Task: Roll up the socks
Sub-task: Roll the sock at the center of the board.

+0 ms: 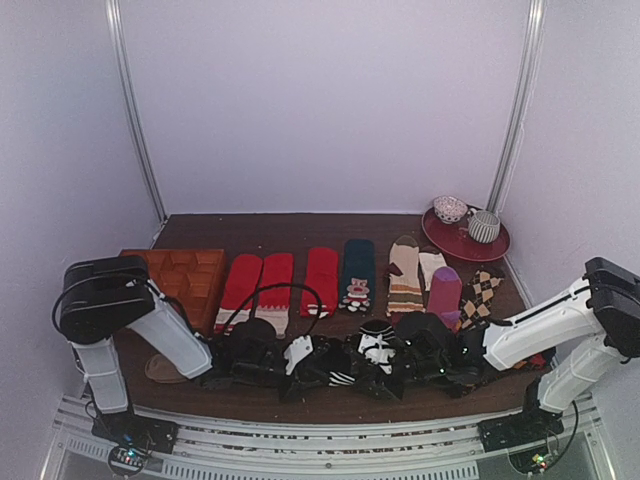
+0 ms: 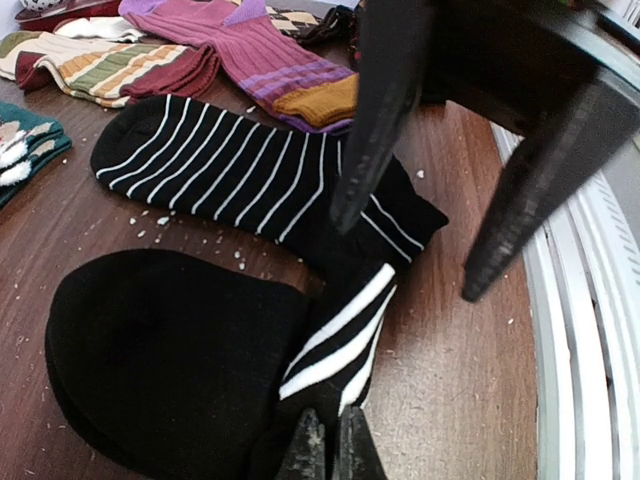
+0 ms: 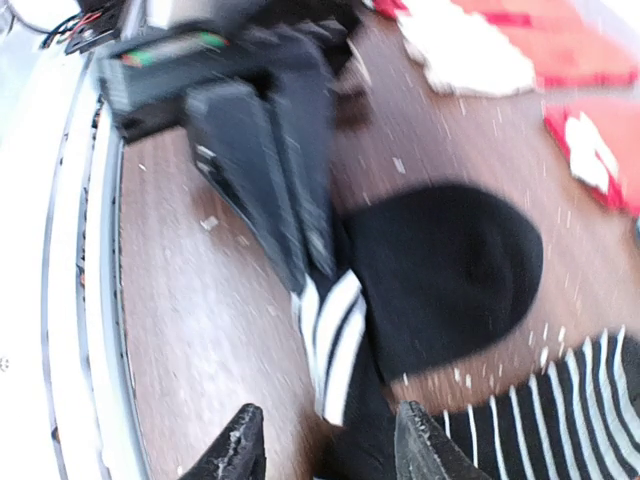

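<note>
The mostly black sock [image 2: 170, 360] lies flat on the table, its white-banded cuff [image 2: 340, 335] pointing toward my left gripper [image 2: 325, 450]. That gripper is shut on the cuff's end. The thinly striped sock [image 2: 230, 165] lies just to the right, its cuff overlapping the first sock's cuff. My right gripper [image 3: 325, 445] is open and hovers over the cuffs, with the banded cuff [image 3: 335, 340] between its fingertips [image 3: 240, 440] and nothing held. It also shows in the left wrist view [image 2: 408, 255]. In the top view both grippers [image 1: 345, 370] [image 1: 400, 362] meet near the front edge.
A row of other socks lies behind: red ones [image 1: 258, 285], a dark green one [image 1: 358, 270], a striped one [image 2: 110, 65] and a pink one [image 2: 250, 50]. A wooden tray [image 1: 190, 275] stands left, a red plate [image 1: 465, 243] with cups back right. A metal rail [image 2: 590, 330] runs along the front.
</note>
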You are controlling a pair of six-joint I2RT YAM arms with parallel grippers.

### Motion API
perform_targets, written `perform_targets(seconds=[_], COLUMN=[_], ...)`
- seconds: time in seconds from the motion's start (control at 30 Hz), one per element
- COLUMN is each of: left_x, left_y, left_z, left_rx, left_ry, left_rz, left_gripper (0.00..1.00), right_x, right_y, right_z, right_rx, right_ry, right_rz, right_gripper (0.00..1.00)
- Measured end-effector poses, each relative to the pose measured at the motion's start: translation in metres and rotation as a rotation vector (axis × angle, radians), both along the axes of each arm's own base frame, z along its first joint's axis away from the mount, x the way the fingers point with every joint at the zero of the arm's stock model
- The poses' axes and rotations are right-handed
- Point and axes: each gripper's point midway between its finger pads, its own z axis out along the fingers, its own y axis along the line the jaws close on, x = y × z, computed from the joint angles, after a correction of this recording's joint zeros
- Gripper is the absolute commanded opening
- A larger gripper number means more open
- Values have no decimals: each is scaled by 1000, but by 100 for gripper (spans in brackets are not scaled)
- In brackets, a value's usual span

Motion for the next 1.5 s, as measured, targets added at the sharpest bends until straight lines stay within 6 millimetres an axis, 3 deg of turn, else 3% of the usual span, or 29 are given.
perform_targets(seconds=[0.23, 0.43, 0.73, 0.83, 1.07, 1.13, 1.23, 1.37, 1.5], left_x=[-1, -3, -3, -2, 13, 18, 18, 19, 18], left_y=[-3, -5, -5, -4, 20, 33, 44, 41, 37], left_z=[-1, -1, -1, -1, 9, 14, 23, 44, 47], left_rx=[-7, -11, -16, -15, 31, 57, 74, 36, 27], left_ry=[29, 39, 46, 43, -14, -64, -142, -251, -316], left_rz=[-13, -28, -37, -28, 112, 148, 143, 103, 60], left_gripper=[0, 0, 0, 14, 30, 40, 42, 42, 42], right_x=[-7, -3, 3, 5, 7, 10, 15, 18, 21], right_y=[19, 26, 26, 29, 47, 50, 52, 56, 52], right_z=[13, -6, -22, -24, -24, -23, -24, -24, -27], right_rx=[26, -48, -100, -104, -48, -24, 3, 29, 65], right_ry=[-208, -258, -256, -232, -60, 23, 162, 335, 522], right_rz=[67, 82, 59, 44, 36, 23, 2, -9, -25], right_gripper=[45, 40, 11, 7, 7, 7, 8, 8, 8])
